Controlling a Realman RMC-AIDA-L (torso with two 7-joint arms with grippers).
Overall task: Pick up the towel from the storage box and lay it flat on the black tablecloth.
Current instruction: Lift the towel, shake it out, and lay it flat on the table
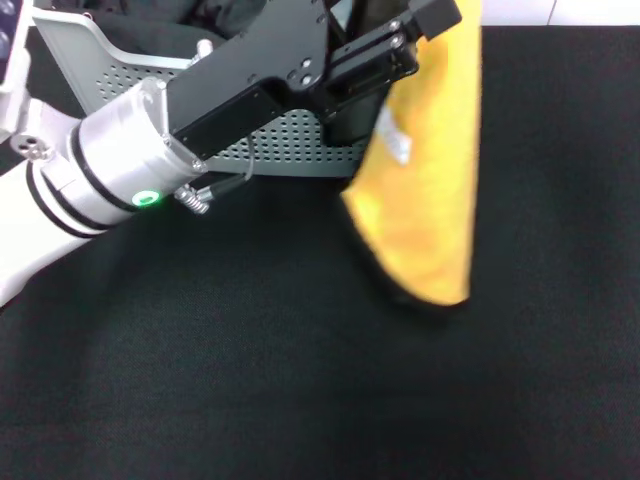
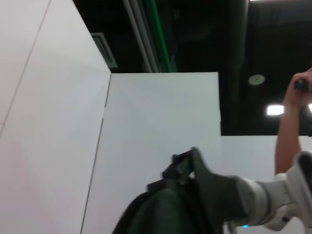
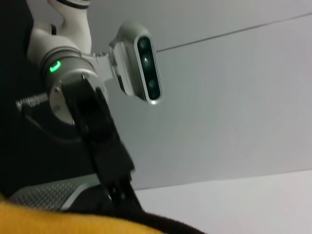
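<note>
towel [image 1: 425,190] was out of the storage box [image 1: 270,140], hanging from my clenched right gripper over the black tablecloth [image 1: 250,380]; left gripper's grip: open. laying flat remained.

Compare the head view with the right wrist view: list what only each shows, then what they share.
Head view only: the black tablecloth spread wide, and the towel's white label. The right gripper is out of view at the towel's top.

Right wrist view only: a grey camera housing on the left arm and pale wall panels behind.

Both: the left gripper at the hanging yellow towel, and the perforated box.
</note>
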